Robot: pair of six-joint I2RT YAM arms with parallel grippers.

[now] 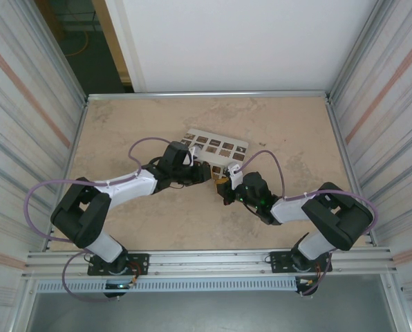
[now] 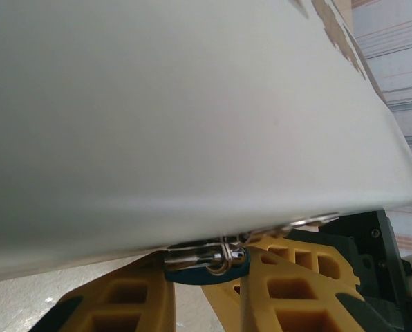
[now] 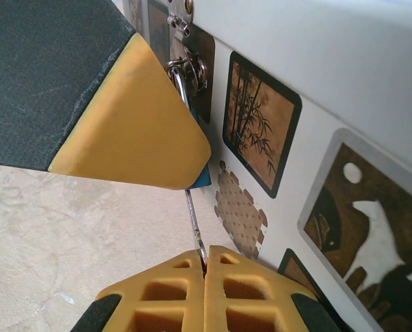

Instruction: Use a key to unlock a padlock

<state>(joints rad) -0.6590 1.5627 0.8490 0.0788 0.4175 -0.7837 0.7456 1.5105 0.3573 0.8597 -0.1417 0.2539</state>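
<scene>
The blue padlock (image 2: 192, 274) hangs by its metal shackle (image 2: 202, 254) from the hasp on the white box (image 2: 192, 104). My left gripper (image 2: 204, 277) is shut on the padlock's body, one yellow finger on each side. In the right wrist view a left finger (image 3: 133, 128) covers most of the padlock (image 3: 202, 178), leaving one blue corner showing. The thin metal key (image 3: 194, 218) runs from that corner down into my right gripper (image 3: 206, 257), which is shut on its end. From above, the left gripper (image 1: 204, 173) and right gripper (image 1: 225, 185) meet at the box's near edge.
The white box (image 1: 216, 147) with dark patterned squares lies mid-table, tilted. Metal rails and ribbed walls (image 1: 372, 104) bound the beige table (image 1: 282, 124) on both sides. Purple cables loop along both arms.
</scene>
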